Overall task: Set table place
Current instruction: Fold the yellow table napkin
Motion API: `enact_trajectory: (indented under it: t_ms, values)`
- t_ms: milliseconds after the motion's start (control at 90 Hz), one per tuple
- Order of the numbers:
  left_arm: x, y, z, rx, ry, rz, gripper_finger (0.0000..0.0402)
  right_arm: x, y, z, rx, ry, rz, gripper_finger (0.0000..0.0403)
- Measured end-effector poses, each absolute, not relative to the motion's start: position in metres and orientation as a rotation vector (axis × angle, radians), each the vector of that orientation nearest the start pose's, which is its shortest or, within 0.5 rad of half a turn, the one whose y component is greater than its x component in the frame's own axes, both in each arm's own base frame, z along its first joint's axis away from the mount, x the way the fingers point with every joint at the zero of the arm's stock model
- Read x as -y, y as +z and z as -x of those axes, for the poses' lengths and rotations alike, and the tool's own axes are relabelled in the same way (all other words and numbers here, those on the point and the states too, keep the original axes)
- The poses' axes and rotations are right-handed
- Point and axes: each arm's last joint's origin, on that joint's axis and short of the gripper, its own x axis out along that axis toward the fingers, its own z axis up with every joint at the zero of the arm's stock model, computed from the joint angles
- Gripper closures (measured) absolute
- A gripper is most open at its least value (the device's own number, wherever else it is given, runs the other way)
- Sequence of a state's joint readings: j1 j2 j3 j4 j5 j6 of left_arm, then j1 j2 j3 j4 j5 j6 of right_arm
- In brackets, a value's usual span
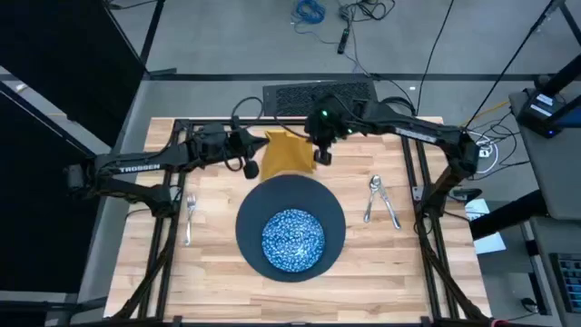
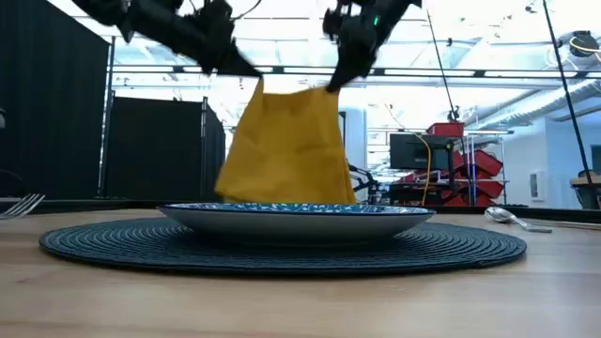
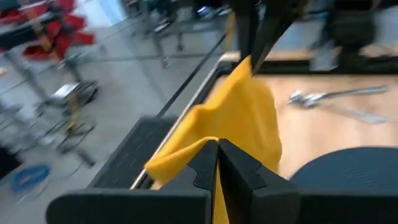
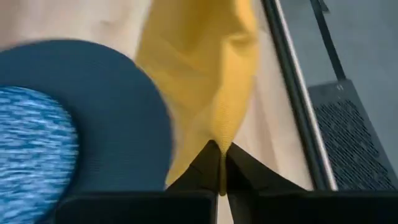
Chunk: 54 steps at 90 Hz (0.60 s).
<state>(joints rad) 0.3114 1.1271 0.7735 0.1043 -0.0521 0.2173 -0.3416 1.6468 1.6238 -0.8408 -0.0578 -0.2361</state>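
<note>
Placemat (image 2: 282,246) sits mid-worktop (image 1: 427,272), plate (image 1: 292,239) on it. Napkin (image 1: 289,153) hangs past placemat's far edge, each top corner pinched by left hand (image 1: 251,166) and right hand (image 1: 322,154). Judgement: keep corners level, lower evenly, release together.

Two dark, slender jointed arms (the left arm (image 1: 136,168) lettered TROSSEN in white) trailing black cables.
</note>
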Motion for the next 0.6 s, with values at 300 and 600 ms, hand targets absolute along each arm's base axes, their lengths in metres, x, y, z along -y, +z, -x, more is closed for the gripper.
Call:
enact_trajectory:
  t_ms: [300,600]
  values:
    - [-0.027,0.332,-0.251,-0.248,0.127,-0.211,0.0401,0.039,0.385,-0.316,-0.757,-0.079,0.099,0.0403]
    - [-0.011,0.321,-0.248,-0.406,0.184,-0.223,0.0401,0.040,0.370,-0.315,-0.836,-0.093,0.071,0.0403]
